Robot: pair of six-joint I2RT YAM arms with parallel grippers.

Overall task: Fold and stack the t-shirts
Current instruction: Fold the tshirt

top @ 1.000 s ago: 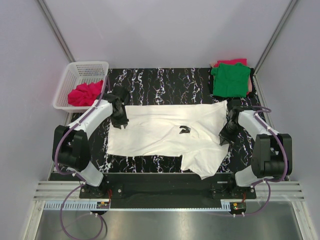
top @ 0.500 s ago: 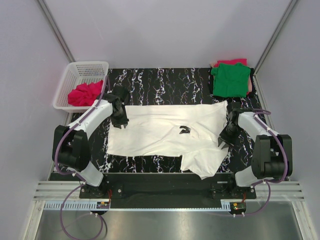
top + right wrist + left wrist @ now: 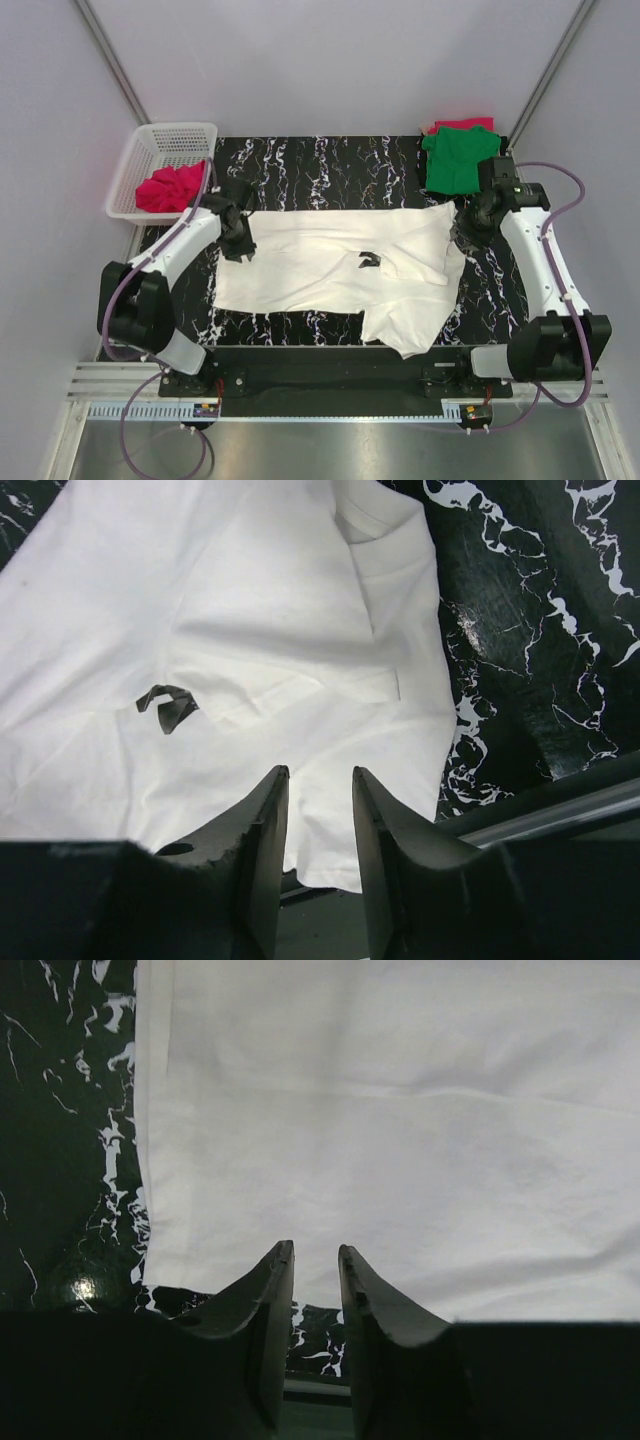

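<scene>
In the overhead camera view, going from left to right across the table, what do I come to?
White basket holding the pinkish-red t-shirt → white t-shirt → green t-shirt

Lab: grey booth walls (image 3: 330, 60), aluminium rails (image 3: 108, 382).

white t-shirt (image 3: 320, 268) spread centre | green t-shirt (image 3: 458, 160) folded far-right | pinkish-red t-shirt (image 3: 168, 188) crumpled in basket (image 3: 176, 129)
</scene>
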